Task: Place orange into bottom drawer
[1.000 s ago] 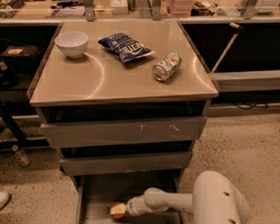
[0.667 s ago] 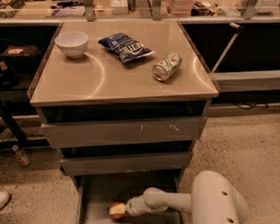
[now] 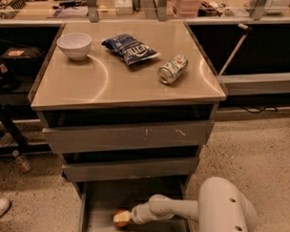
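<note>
Orange against grey steel: the orange sits right at the tip of my gripper, low inside the bottom drawer, which is pulled out toward the camera. The arm reaches in from the right. I cannot tell whether the fruit rests on the drawer floor or hangs just above it, but the gripper is opening, loose around it.

By my reckoning the carrying is done and the task is close to its end. What is left is to be sure the orange is set down, finish letting it go, and draw the arm out.

My count: one orange, one gripper on one arm, and three drawers, with the middle drawer and the scratched top drawer both pushed in. On the cabinet top there is one white bowl, one blue chip bag and one can lying on its side.
</note>
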Motion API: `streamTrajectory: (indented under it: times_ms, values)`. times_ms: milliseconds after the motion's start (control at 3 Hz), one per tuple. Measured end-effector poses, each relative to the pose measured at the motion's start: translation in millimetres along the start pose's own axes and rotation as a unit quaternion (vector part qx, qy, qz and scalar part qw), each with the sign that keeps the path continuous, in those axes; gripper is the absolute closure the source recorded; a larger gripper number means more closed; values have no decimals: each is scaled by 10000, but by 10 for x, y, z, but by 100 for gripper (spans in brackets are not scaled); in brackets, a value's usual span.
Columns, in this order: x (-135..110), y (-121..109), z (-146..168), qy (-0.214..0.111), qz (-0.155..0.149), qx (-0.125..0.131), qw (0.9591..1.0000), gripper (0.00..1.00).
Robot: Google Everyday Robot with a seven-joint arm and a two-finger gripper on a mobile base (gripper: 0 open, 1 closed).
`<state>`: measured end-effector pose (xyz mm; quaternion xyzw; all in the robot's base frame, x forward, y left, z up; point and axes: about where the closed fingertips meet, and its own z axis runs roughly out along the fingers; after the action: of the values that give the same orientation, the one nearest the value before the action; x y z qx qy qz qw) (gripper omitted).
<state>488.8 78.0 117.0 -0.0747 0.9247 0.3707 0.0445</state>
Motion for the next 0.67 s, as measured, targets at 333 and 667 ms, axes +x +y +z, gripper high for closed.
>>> streamTrajectory:
  times_ms: [333,667]
  values:
    - [0,0,0,0,0,0,10000,35]
    - [0,0,0,0,0,0,10000,11]
